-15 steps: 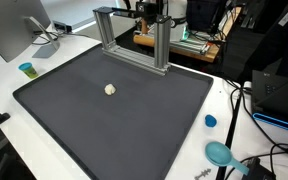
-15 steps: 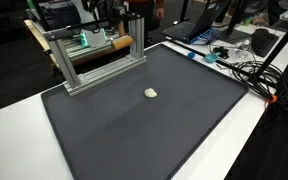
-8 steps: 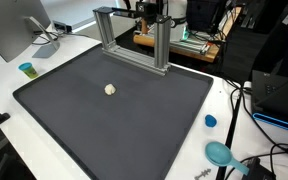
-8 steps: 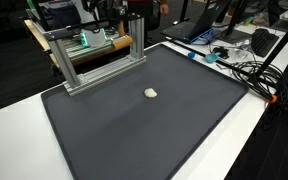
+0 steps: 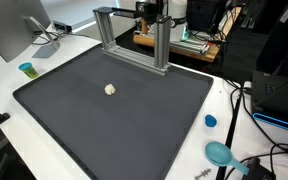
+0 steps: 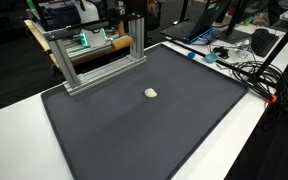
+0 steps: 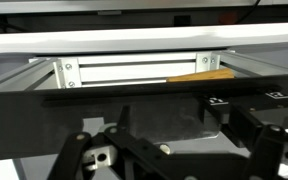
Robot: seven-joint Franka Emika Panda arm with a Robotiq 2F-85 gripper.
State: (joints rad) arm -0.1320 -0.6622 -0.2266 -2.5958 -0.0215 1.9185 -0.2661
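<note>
My gripper [image 5: 150, 11] hangs high behind the aluminium frame [image 5: 134, 40] at the far edge of the black mat [image 5: 114, 120]; it also shows in an exterior view [image 6: 134, 10], partly cut off by the top edge. In the wrist view the jaws [image 7: 172, 112] are spread apart and empty, and look over the frame's rails [image 7: 134, 72]. A small cream lump [image 5: 110, 89] lies alone on the mat, well away from the gripper, and shows in both exterior views [image 6: 150, 93].
A monitor [image 5: 9, 30] and a small teal cup [image 5: 26, 69] stand beside the mat. A blue lump, a teal scoop and cables [image 6: 246, 70] lie on the white table. Equipment on a wooden board [image 5: 184, 45] sits behind the frame.
The gripper has shifted only slightly behind the frame. The cream lump has not moved.
</note>
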